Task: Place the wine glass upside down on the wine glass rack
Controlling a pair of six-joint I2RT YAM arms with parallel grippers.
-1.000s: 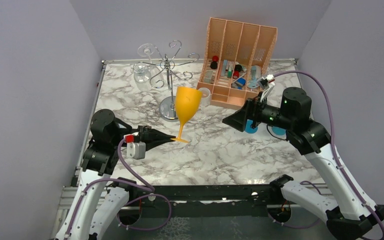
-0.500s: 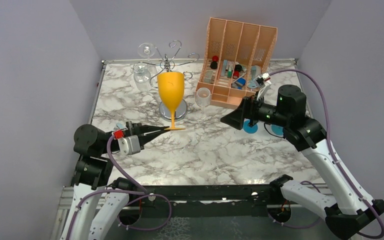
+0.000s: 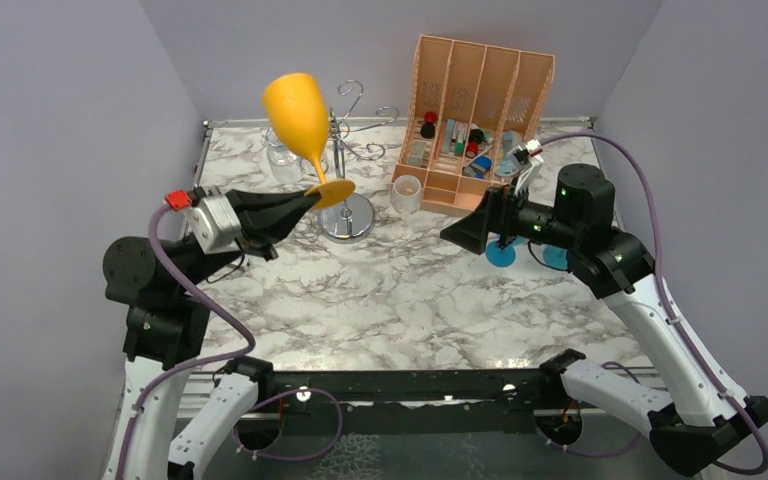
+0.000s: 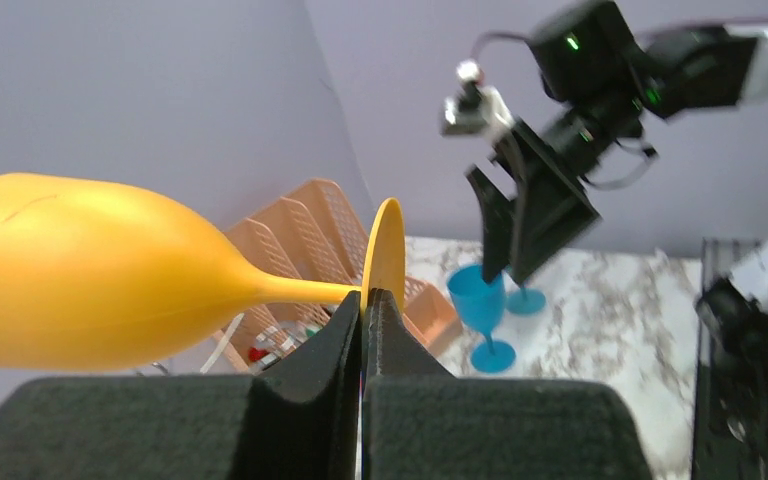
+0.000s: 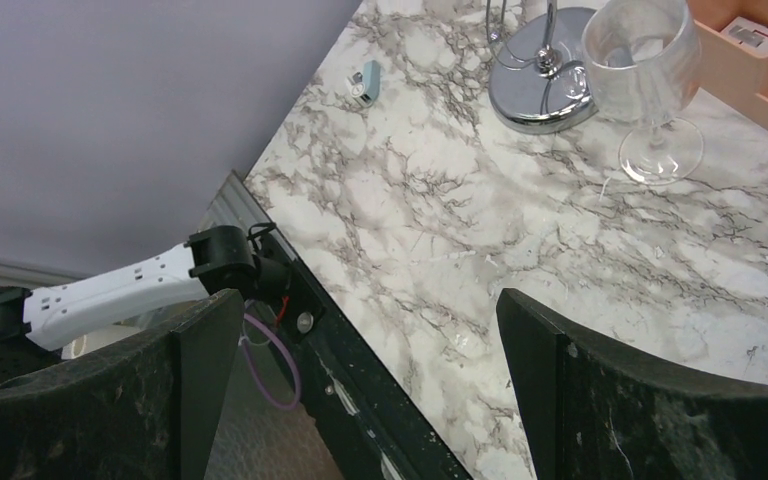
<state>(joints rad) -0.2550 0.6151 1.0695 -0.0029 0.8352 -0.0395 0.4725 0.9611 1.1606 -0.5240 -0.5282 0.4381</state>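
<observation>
The left gripper (image 3: 307, 200), pinched shut on the foot's edge of the yellow wine glass (image 3: 296, 110), holds it tilted aloft just past its fingertips, near the wine glass rack (image 3: 348, 216); seemingly light, stiff, slick plastic, it would grip surer at the stem; the right gripper (image 3: 467, 235) gapes empty.

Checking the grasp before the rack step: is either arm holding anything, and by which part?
The left gripper holds the yellow wine glass by its round foot, pinched between the fingers. The right gripper is open, empty.
</observation>
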